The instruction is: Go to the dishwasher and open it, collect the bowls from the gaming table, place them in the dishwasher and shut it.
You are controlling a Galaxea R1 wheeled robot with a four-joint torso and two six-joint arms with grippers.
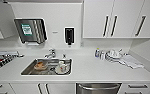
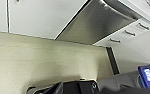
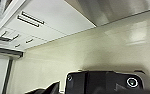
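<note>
Below the white counter (image 1: 91,70), at the head view's lower edge, sits the brushed steel dishwasher (image 1: 98,88) with its horizontal bar handle, door closed. Left of it, the steel sink (image 1: 28,71) holds dishes. Stacked plates (image 1: 113,56) rest on the counter's right. Claw state, either arm: cannot be determined.

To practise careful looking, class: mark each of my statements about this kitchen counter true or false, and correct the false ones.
1. The dishwasher stands closed under the counter. True.
2. The sink is empty. False: it holds dishes.
3. A stack of plates sits on the counter, on the far side of the sink from the paper towel dispenser. True.
4. The paper towel dispenser stands on the counter. False: it hangs on the wall.
</note>
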